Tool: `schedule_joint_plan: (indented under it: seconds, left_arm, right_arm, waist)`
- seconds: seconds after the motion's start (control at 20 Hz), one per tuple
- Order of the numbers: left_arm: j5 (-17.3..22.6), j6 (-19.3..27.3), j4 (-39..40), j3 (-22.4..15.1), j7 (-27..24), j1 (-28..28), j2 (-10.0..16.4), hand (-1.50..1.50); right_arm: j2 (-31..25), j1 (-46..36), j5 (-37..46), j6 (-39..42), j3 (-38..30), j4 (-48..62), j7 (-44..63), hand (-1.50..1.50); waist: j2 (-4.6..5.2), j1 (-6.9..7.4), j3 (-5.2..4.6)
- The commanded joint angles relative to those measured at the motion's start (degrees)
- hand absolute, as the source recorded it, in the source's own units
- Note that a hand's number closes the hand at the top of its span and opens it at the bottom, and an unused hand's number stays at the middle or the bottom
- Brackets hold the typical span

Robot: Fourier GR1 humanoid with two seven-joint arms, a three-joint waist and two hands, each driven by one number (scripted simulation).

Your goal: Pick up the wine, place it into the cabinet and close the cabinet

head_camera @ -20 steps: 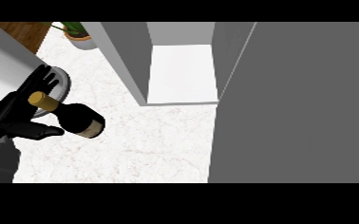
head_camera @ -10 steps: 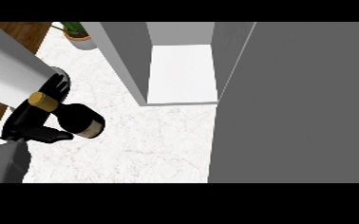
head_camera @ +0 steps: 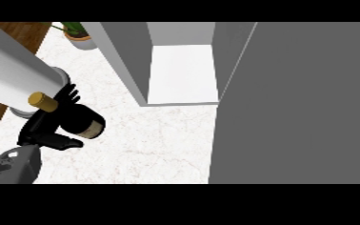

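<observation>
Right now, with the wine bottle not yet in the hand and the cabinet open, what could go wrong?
The wine bottle still stands upright on the counter, not yet gripped by the left hand, so it might end up on its side if the hand knocks it. The side wall of the cabinet stands between the bottle and the opening, so a straight move could clip it. The open door narrows the way in.

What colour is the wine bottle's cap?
Gold cap on the dark wine bottle, best in head view.

Kitchen: marble counter [head_camera: 162, 143], grey cabinet [head_camera: 126, 62], potted plant [head_camera: 79, 35].
</observation>
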Motion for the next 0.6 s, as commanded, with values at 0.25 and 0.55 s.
schedule_joint_plan:
  seconds: [0.25,0.55]
  left_arm:
    - [1.92,-1.52,9.57,2.47,-4.31,-3.12,-0.90,-1.50]
    - [3.88,-2.95,16.29,4.47,-6.14,-4.34,-2.76,-1.50]
  right_arm:
    - [-2.09,3.16,-4.32,0.67,-2.29,-14.37,6.38,-1.50]
    - [-0.65,0.83,-4.93,-0.26,-2.32,-12.42,5.76,-1.50]
  waist:
    - [-0.06,0.11,0.02]
    - [0.17,-0.20,-0.07]
